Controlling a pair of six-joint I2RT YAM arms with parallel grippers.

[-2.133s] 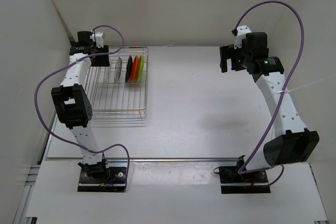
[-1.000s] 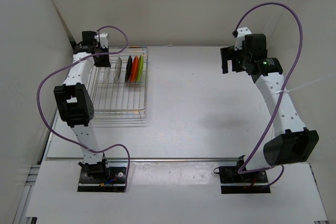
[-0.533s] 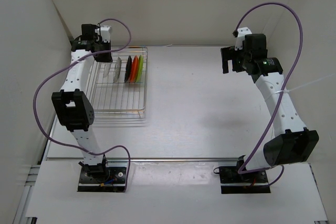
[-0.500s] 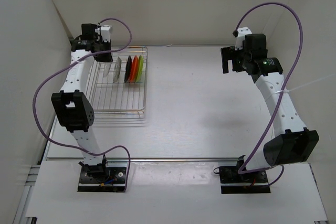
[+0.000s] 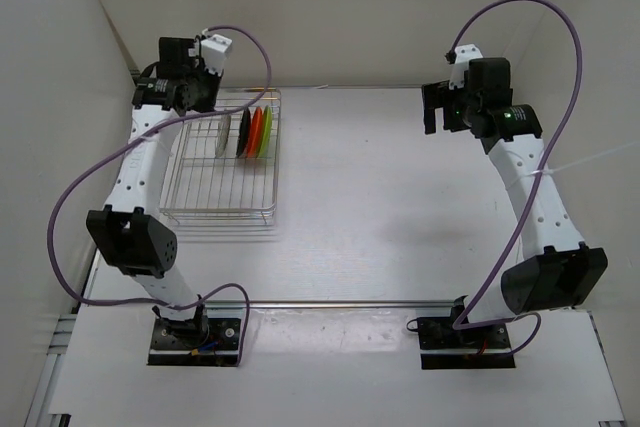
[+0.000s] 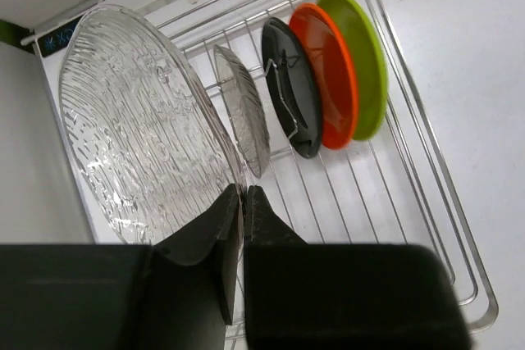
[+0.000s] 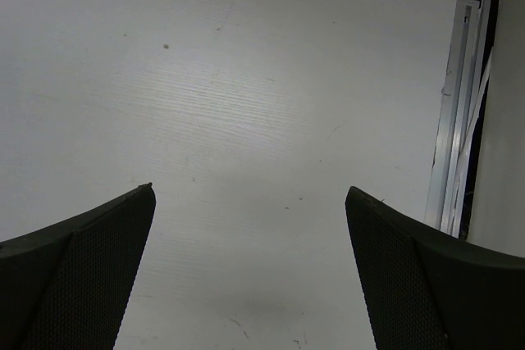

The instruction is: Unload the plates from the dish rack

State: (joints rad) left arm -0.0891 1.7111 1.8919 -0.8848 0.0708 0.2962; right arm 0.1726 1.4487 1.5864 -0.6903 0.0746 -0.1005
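In the left wrist view my left gripper (image 6: 240,194) is shut on the lower rim of a large clear ribbed plate (image 6: 139,120), which it holds up above the dish rack (image 6: 435,161). Below it, a second clear plate (image 6: 244,108), a black plate (image 6: 291,92), an orange-red plate (image 6: 332,71) and a lime green plate (image 6: 361,55) stand on edge in the rack. From the top view, the left gripper (image 5: 200,95) hovers over the back left corner of the rack (image 5: 225,210). My right gripper (image 5: 440,107) hangs open and empty over bare table at the back right.
White walls close in the table on the left and at the back, close to the rack. A metal rail (image 7: 459,120) runs along the table's right edge in the right wrist view. The purple cable (image 5: 245,42) loops above the left wrist.
The left arm has risen and stretched upward, lifting the clear plate out of the rack. The right arm has barely moved.
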